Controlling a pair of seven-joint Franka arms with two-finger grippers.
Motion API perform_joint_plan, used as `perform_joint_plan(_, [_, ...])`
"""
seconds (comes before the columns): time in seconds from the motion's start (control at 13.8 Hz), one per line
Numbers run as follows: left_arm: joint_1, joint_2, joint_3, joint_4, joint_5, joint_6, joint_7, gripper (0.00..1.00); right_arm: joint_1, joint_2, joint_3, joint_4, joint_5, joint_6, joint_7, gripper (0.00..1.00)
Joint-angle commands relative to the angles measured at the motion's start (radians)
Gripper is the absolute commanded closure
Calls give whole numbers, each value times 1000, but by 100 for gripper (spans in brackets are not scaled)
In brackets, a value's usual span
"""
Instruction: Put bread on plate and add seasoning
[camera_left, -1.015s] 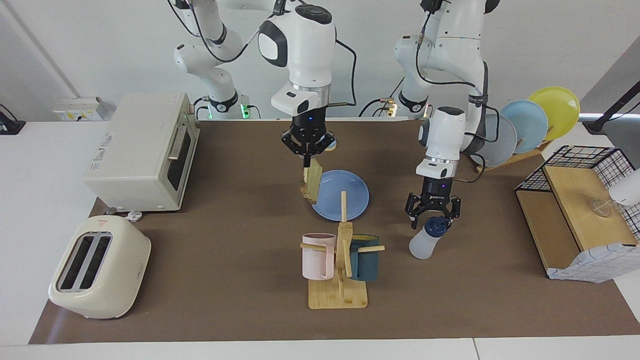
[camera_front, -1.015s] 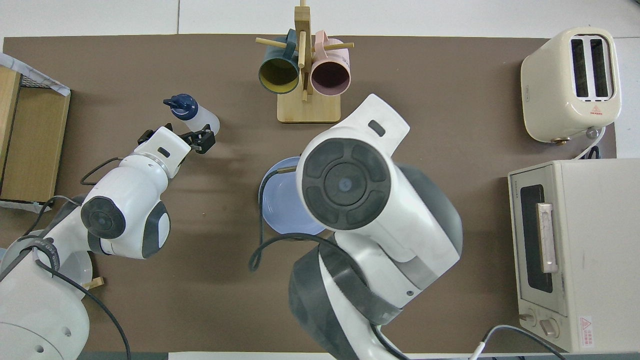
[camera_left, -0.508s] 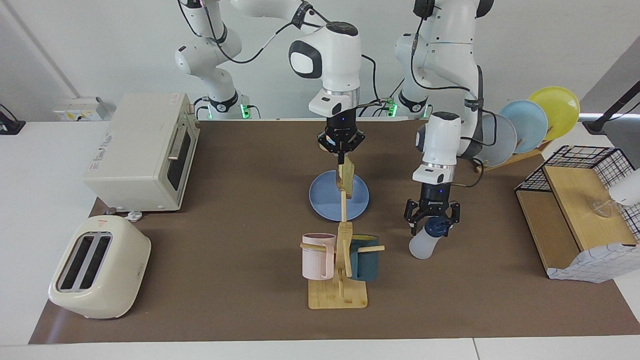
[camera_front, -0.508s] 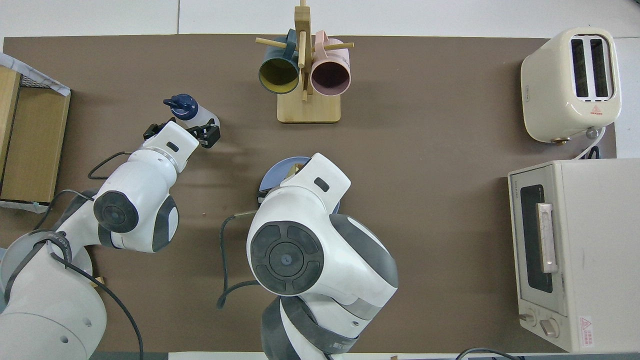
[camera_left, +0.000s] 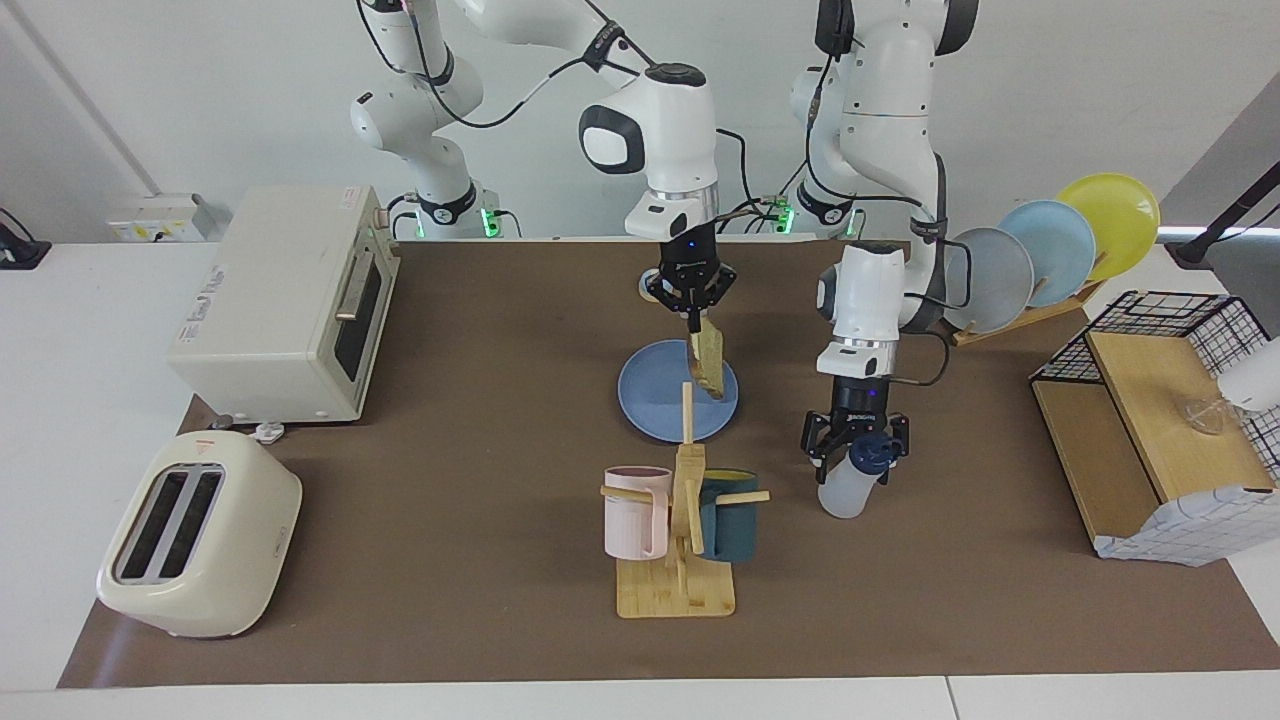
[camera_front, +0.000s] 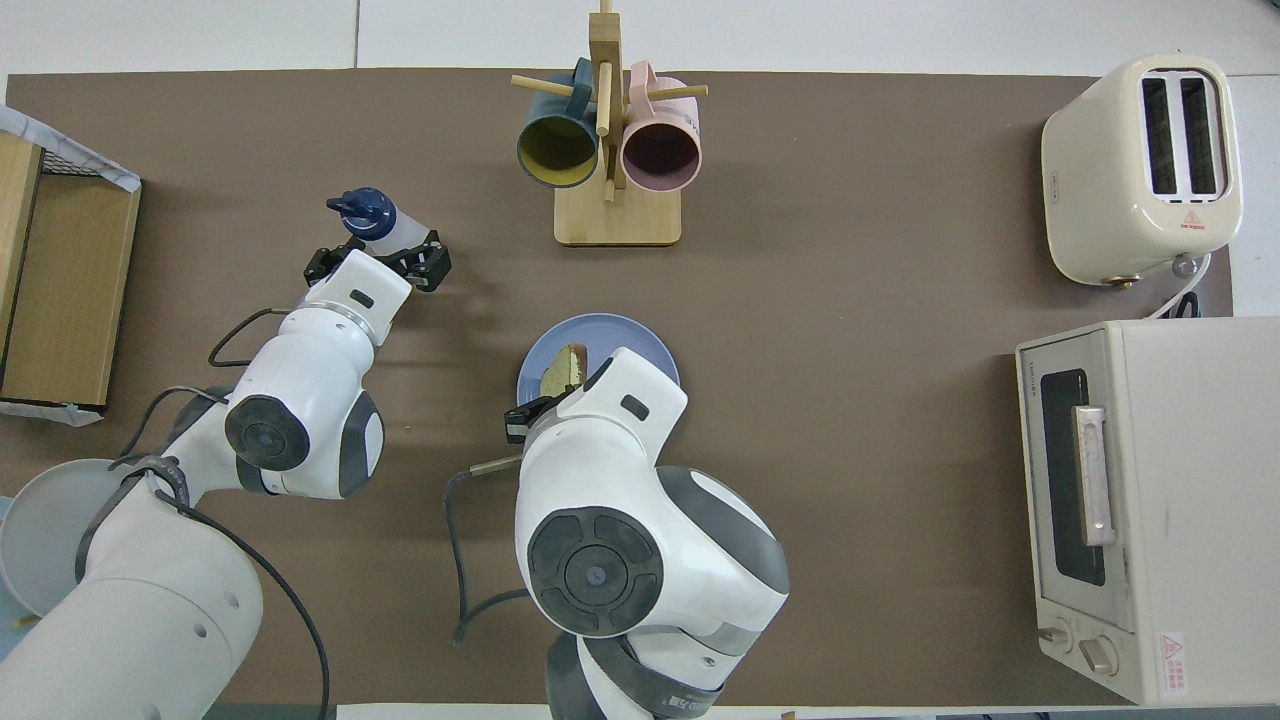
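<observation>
I see the bread (camera_left: 708, 363) hanging on edge over the plate (camera_left: 650, 395), its lower corner pointing down; I cannot tell if it touches the plate. The right gripper (camera_left: 692, 318) has its fingers pressed together on the slice's upper edge, pinching it. A second ago that slice hung beside the plate, toward the right arm's end of the surface; since then the right arm has carried it in over the plate and lowered it.

The plate lies on the brown surface (camera_left: 480, 450), nearer to the robots than the mug rack (camera_left: 680, 540). The seasoning (camera_left: 855, 475) stands beside the plate, toward the left arm's end, leaning a little. The left gripper (camera_left: 853, 447) is around its white body, below the dark blue cap, fingers spread wide on either side; I cannot tell whether they touch it. A second ago this gripper stood at the bottle's robot side, and it has moved forward and slightly down around it. The bottle itself has not moved.
</observation>
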Motion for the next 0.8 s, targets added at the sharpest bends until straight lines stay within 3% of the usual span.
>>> perform_joint_plan(0.0, [-23,25,22,31,-26,30,-4,0,0,-46,-3,-65,-48,30,-1,100])
perform_joint_plan(0.22, [-23,25,21,29,-33,38,-4,0,-3,-58,-3,-107,-59,84,-25,100])
perform_joint_plan(0.29, [-23,25,21,29,-33,38,-4,9,-3,-58,-3,-111,-62,89,-27,100])
perform_joint_plan(0.51, [-25,27,21,24,-33,38,-2,43,-3,-58,-3,-108,-115,90,-28,100])
perform_joint_plan(0.73, [-22,27,21,24,-32,38,-1,96,-14,-55,-3,-108,-149,121,-30,100])
